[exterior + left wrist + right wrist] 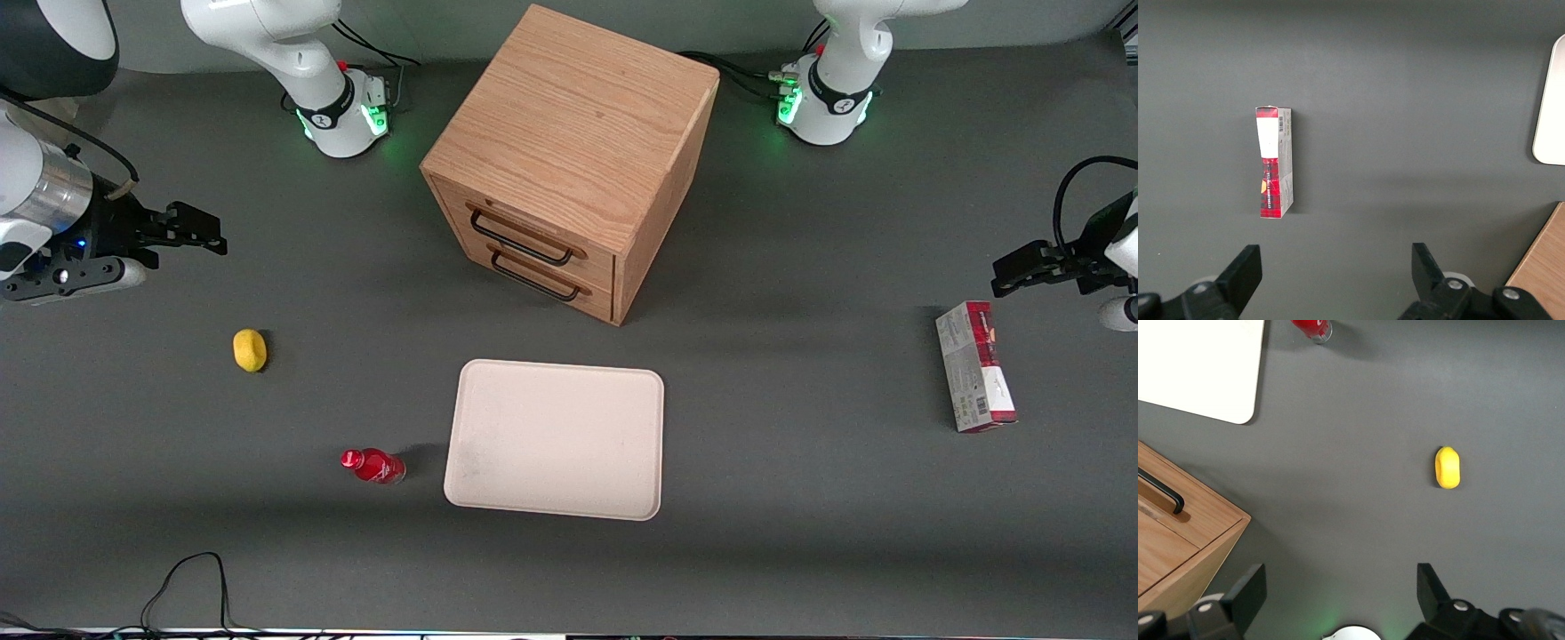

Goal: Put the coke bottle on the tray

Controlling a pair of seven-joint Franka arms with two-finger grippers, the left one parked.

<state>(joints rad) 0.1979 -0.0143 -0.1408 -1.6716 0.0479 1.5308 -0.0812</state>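
1. The coke bottle (373, 466) lies on its side on the surface (800, 533), just beside the tray (556, 439).
2. Its long axis runs across the surface, cap pointing away from the tray.
3. The gripper (191, 233) hovers well apart from it, jaws apart, empty.

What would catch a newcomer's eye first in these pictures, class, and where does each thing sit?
The big wooden two-drawer cabinet stands mid-table, with the pale cream-pink rectangular tray in front of it, nearer the front camera. Beside the tray, toward the working arm's end, lies the small red coke bottle, with a yellow lemon-like object farther from the camera. The right arm's hand hovers open above the table, holding nothing.
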